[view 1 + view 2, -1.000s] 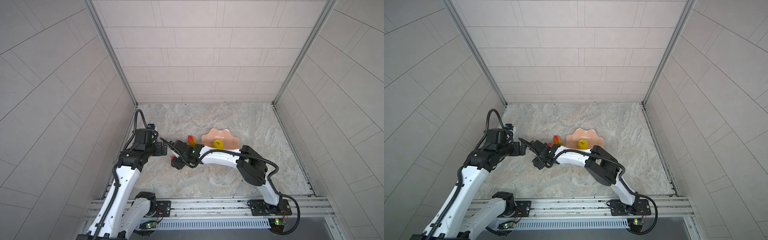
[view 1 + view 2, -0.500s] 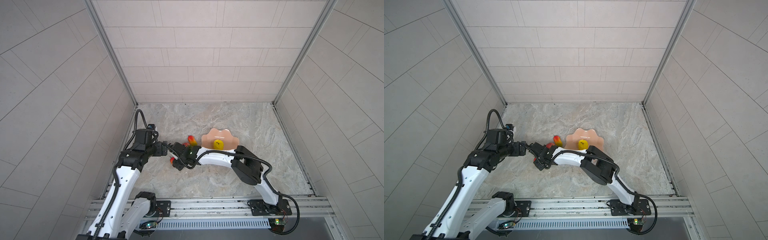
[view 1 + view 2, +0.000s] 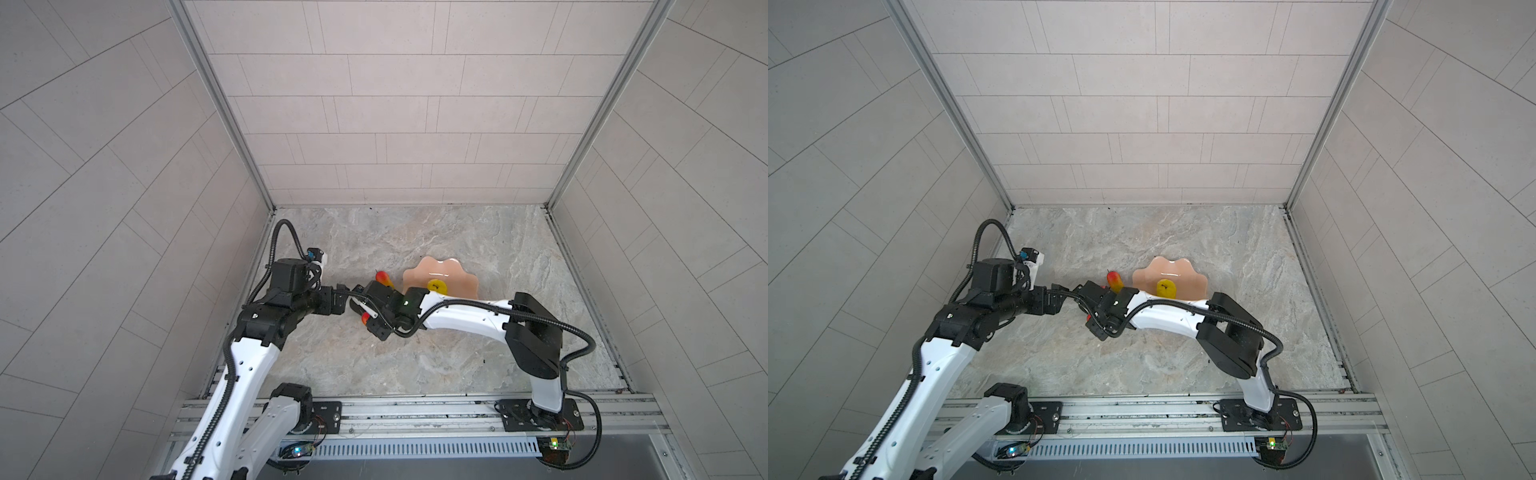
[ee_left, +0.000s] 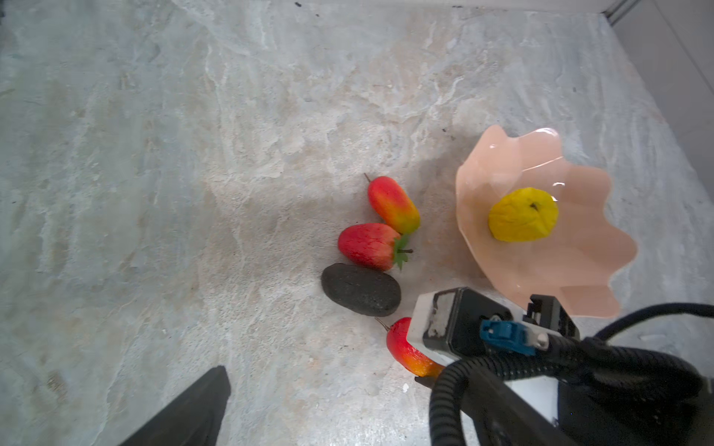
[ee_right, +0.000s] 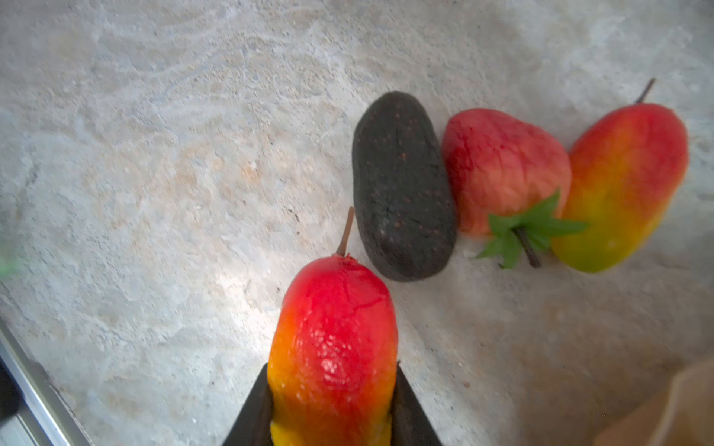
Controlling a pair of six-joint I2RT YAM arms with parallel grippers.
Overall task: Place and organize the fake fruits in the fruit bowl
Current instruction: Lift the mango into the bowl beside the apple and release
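Observation:
My right gripper [image 5: 332,405] is shut on a red-yellow mango [image 5: 334,347], one black finger on each side, low over the stone floor. The same mango [image 4: 402,345] shows in the left wrist view, next to the dark avocado [image 4: 361,289]. Beyond the avocado lie the strawberry [image 4: 367,245] and a second mango [image 4: 394,204], touching in a row. The peach-pink fruit bowl [image 4: 483,154] holds the yellow fruit [image 4: 523,214]. My left gripper [image 3: 347,291] hovers open just left of the right gripper [image 3: 365,316], holding nothing. Both of its fingers [image 4: 193,409] show.
The right arm's white link [image 3: 465,320] stretches across in front of the bowl [image 3: 440,270]. Tiled walls close in the stone floor [image 3: 415,232] on three sides. A metal rail [image 3: 395,411] runs along the near edge.
The right gripper's jaws have closed on the mango beside the avocado, and the right arm's elbow has shifted slightly right. The left arm has barely moved.

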